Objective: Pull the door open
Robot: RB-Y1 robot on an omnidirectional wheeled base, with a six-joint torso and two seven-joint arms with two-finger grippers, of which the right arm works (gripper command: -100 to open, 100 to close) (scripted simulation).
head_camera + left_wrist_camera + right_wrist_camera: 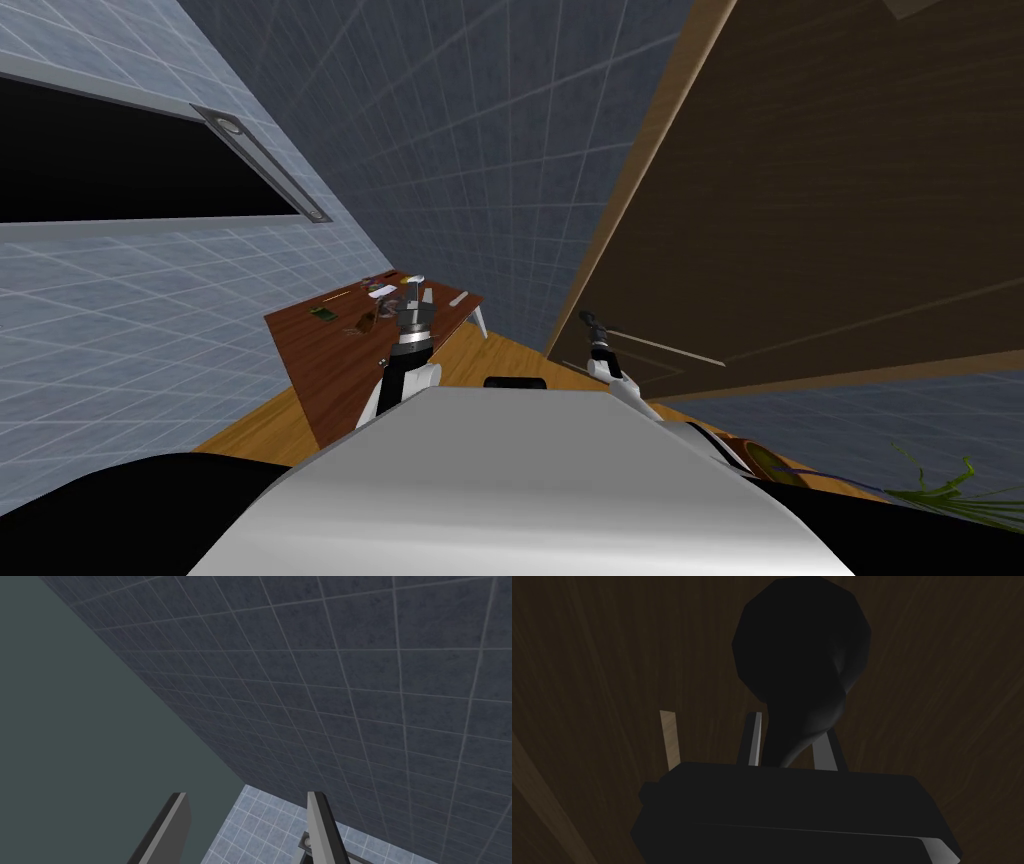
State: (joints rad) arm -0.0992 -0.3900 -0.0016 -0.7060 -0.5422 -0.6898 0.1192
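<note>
Slippage worries me: right pincer [792,723] clamps the knob [802,641] by its thin neck, so a skewed pull on the door [800,200] could shed it; left pincer [246,794] stands apart

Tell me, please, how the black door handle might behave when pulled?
The door handle looks rigid and smoothly rounded, so the right gripper, jaws pinching its thin neck, may slip toward the bulb. The large wooden door probably swings heavily.
</note>
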